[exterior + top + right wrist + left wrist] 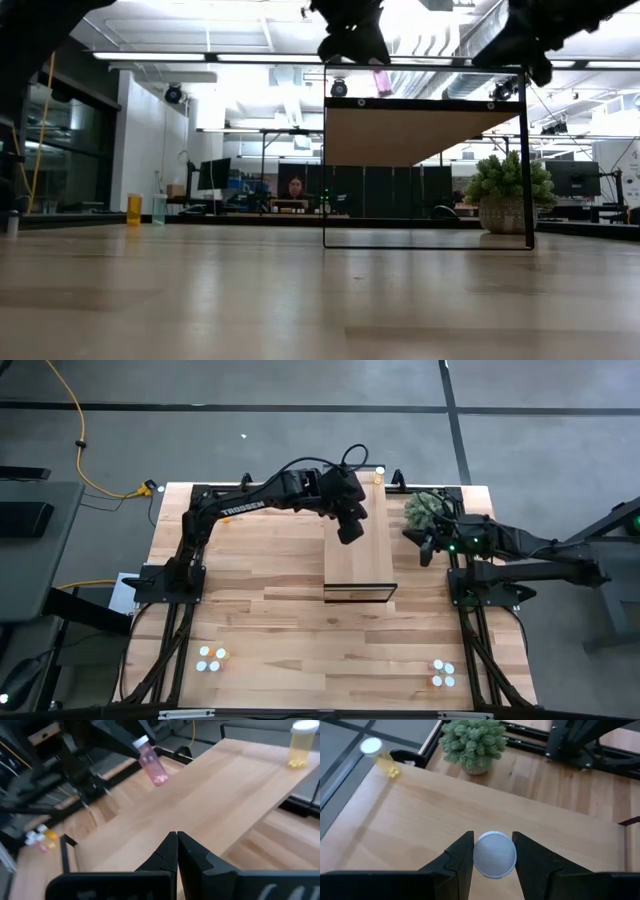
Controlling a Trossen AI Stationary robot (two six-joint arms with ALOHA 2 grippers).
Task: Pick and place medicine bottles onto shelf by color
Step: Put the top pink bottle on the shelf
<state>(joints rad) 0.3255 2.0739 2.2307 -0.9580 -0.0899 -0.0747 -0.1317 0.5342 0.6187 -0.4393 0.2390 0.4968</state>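
Note:
The shelf stands mid-table, its light-wood top board facing up. A yellow medicine bottle stands upright at the board's far end. My left gripper hovers over the board's middle, shut on a pink medicine bottle with a white cap. My right gripper is shut on nothing and waits just off the shelf's right side, near the plant. More medicine bottles stand in small groups by the table's near edge, on the left and on the right. My left gripper pinches the pink bottle at its white cap end between its two fingers, one on each side. The fingers slant down from above and run along the bottle. The bottle hangs tilted below them, body end lowest, clear of the shelf's top board.
A small potted plant stands at the far right beside the shelf, close to my right gripper. The shelf's top board is bare between the yellow bottle and its near end. Dark arm frames run along both table sides.

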